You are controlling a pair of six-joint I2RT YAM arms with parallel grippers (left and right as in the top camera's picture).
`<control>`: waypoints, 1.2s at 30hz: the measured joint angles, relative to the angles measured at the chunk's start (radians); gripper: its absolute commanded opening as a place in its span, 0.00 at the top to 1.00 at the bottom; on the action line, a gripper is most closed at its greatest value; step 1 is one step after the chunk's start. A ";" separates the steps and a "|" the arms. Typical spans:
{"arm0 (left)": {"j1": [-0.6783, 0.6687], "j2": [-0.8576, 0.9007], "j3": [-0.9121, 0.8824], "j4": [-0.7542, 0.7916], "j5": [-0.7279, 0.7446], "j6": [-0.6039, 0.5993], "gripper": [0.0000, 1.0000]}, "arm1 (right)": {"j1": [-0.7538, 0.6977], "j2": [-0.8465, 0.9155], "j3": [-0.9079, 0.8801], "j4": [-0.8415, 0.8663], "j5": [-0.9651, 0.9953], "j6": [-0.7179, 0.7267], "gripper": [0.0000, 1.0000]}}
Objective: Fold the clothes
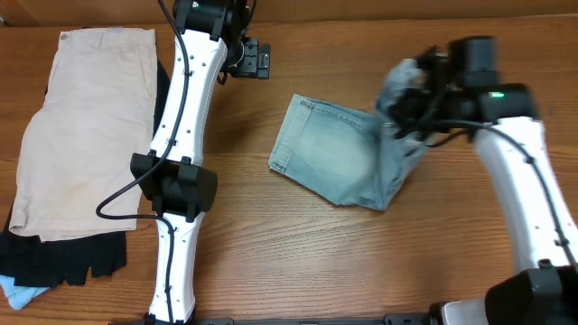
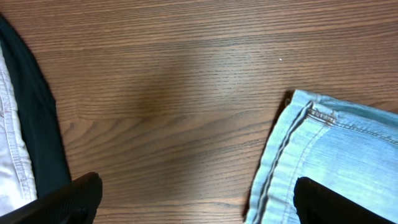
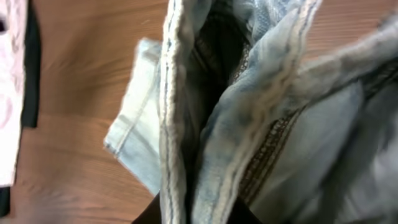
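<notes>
A pair of light blue denim shorts point(image 1: 339, 153) lies in the middle of the table, its right part lifted. My right gripper point(image 1: 408, 101) is shut on the lifted denim and holds it above the rest of the shorts. The right wrist view shows the bunched denim seams point(image 3: 249, 112) filling the frame in front of the jaws. My left gripper point(image 1: 255, 61) is open and empty at the far middle of the table. In the left wrist view its fingers straddle bare wood, with the denim hem point(image 2: 311, 149) under the right finger.
A folded beige garment point(image 1: 86, 126) lies at the left on a black garment point(image 1: 63, 257). A bit of light blue cloth point(image 1: 18, 291) shows at the front left corner. The beige and black edges show in the left wrist view point(image 2: 25, 143).
</notes>
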 measured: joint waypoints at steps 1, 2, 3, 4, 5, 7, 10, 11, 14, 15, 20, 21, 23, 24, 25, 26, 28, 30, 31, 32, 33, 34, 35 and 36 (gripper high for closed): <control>0.000 0.000 0.000 0.002 0.000 0.000 0.00 | 0.031 0.010 0.000 0.013 0.008 0.015 0.82; 0.000 0.000 0.000 0.003 0.000 0.000 0.00 | 0.066 0.024 0.000 0.028 0.018 0.034 0.82; 0.000 0.000 0.000 0.005 0.000 0.000 0.00 | 0.098 0.041 0.000 0.041 0.025 0.050 0.82; 0.000 0.000 0.000 0.006 0.000 0.000 0.00 | 0.129 0.062 0.000 0.056 0.032 0.070 0.82; 0.000 0.000 0.000 0.007 0.000 0.000 0.00 | 0.154 0.084 0.000 0.069 0.039 0.090 0.82; 0.000 0.000 0.000 0.011 0.000 0.000 0.00 | 0.199 0.138 0.000 0.101 0.051 0.129 0.82; 0.000 0.000 0.000 0.013 0.000 0.000 0.00 | 0.243 0.216 0.000 0.167 0.063 0.193 0.82; 0.000 0.000 0.000 0.014 0.000 0.000 0.00 | 0.255 0.241 0.000 0.196 0.069 0.217 0.82; 0.000 0.000 0.000 0.018 0.000 0.000 0.00 | 0.289 0.304 0.000 0.289 0.084 0.298 0.82; 0.000 0.000 0.000 0.018 0.000 0.000 0.00 | 0.299 0.317 0.000 0.312 0.086 0.320 0.79; 0.000 0.000 0.000 0.021 0.000 0.000 0.00 | 0.372 0.341 0.000 0.445 0.101 0.429 0.33; 0.000 0.000 0.000 0.021 0.000 0.000 0.00 | 0.386 0.341 0.000 0.469 0.106 0.444 0.18; 0.000 0.000 0.000 0.023 0.003 0.000 0.00 | 0.422 0.341 0.000 0.526 0.112 0.472 0.12; 0.000 0.000 0.000 0.024 0.005 0.000 0.00 | 0.438 0.341 0.000 0.542 0.113 0.480 0.10; 0.000 0.000 0.000 0.026 0.008 0.000 0.00 | 0.449 0.341 0.003 0.547 0.113 0.485 0.09; 0.000 0.000 0.000 0.028 0.009 0.000 0.00 | 0.458 0.341 0.006 0.545 0.113 0.491 0.09; 0.000 0.000 0.000 0.028 0.013 0.000 0.00 | 0.462 0.340 0.014 0.525 0.113 0.499 0.06; 0.000 0.000 0.000 0.028 0.016 0.000 0.00 | 0.441 0.322 0.025 0.434 0.121 0.507 0.02; 0.000 0.000 0.000 0.028 0.016 0.000 0.00 | 0.427 0.307 0.027 0.388 0.120 0.507 0.00; 0.002 0.000 0.000 0.027 0.016 0.000 0.00 | 0.413 0.291 0.028 0.352 0.124 0.509 0.00; 0.003 0.000 0.000 0.027 0.016 0.000 0.00 | 0.389 0.266 0.031 0.287 0.122 0.506 0.00; 0.003 0.000 0.000 0.025 0.017 0.000 0.00 | 0.365 0.243 0.032 0.231 0.124 0.506 0.00; 0.005 0.000 0.000 0.023 0.018 0.000 0.00 | 0.338 0.221 0.035 0.176 0.126 0.500 0.00; 0.006 0.000 0.000 0.023 0.019 0.000 0.00 | 0.315 0.204 0.041 0.124 0.127 0.492 0.00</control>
